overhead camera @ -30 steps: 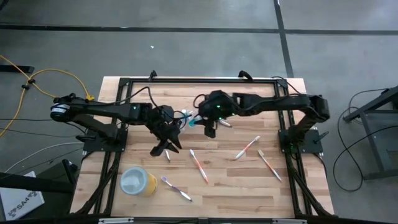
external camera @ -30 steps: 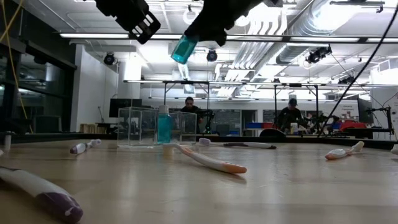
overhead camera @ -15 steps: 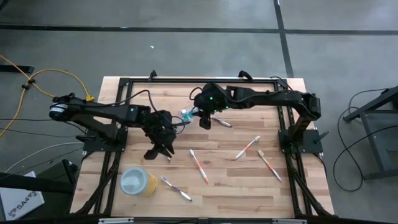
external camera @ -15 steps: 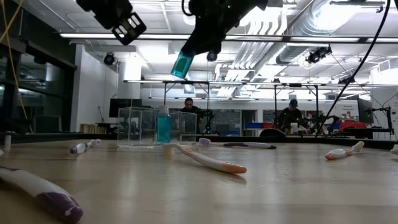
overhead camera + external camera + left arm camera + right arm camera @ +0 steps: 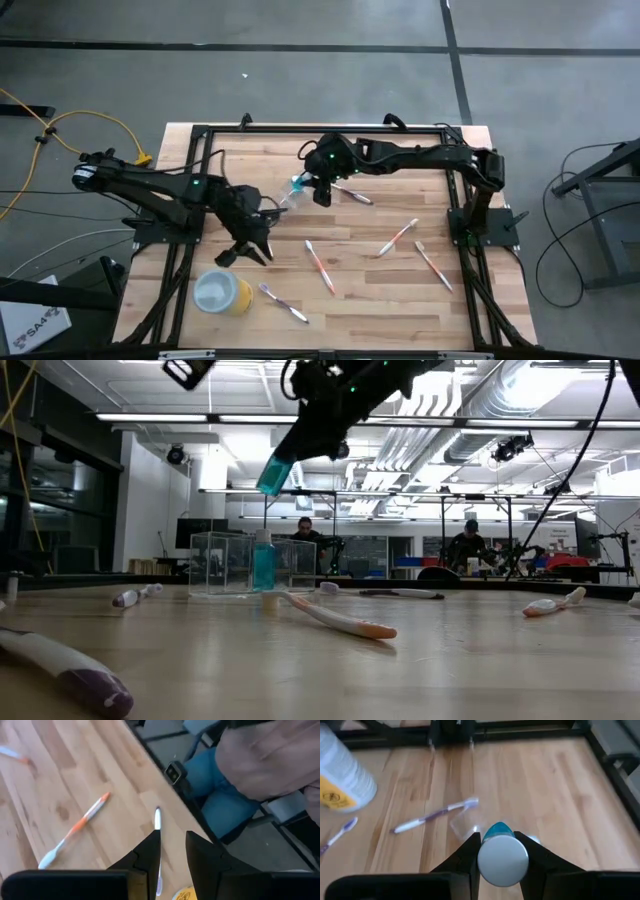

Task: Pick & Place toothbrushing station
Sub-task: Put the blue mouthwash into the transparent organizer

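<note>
Fingers of the right gripper [image 5: 318,190] clamp a blue tube [image 5: 299,186]; the left gripper [image 5: 172,851] holds nothing.
High view: we count at least five toothbrushes loose on the table [image 5: 400,300]. Low view: a second tube [image 5: 263,561] stands by the clear cup [image 5: 222,562]. Most placing remains.

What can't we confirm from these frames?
- Clear cup: faint under the blue tube that the right gripper holds; contents unreadable.
- High view: the arms partly cover the cup.
- Yellow cup: cut off by the right wrist view's edge.
</note>
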